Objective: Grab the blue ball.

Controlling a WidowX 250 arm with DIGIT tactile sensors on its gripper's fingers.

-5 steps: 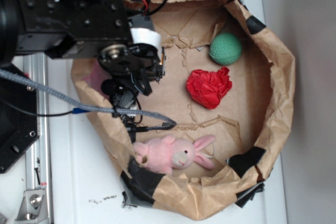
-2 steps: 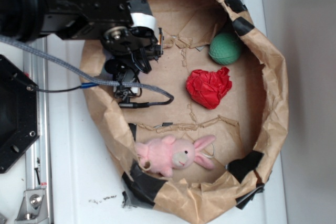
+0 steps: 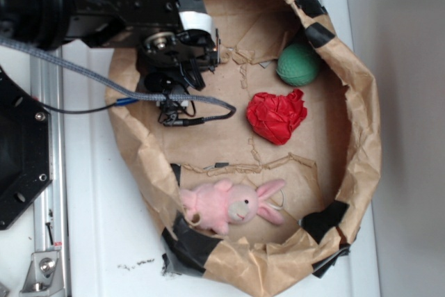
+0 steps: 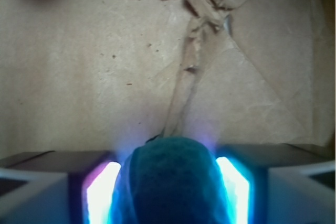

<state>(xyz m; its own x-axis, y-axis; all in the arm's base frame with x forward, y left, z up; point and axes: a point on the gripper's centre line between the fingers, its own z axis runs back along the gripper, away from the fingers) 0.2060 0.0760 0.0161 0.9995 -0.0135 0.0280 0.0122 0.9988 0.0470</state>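
Note:
In the wrist view the teal-blue, dimpled blue ball [image 4: 173, 182] fills the gap between my gripper's [image 4: 169, 155] two glowing pads [image 4: 101, 192], touching both. The gripper is shut on it, just above the brown paper floor. From the exterior view the gripper [image 3: 182, 78] hangs over the upper left of the paper bag [image 3: 361, 137], and the black arm hides the ball there.
Inside the bag lie a green ball [image 3: 298, 65] at upper right, a crumpled red paper wad [image 3: 277, 116] in the middle and a pink plush bunny [image 3: 226, 204] at the bottom. A grey cable [image 3: 174, 97] loops below the gripper. The bag's crumpled walls ring everything.
The arm and gripper have shifted up towards the bag's upper left, and the cable has followed. The bag's left wall has moved slightly. The other toys stay put.

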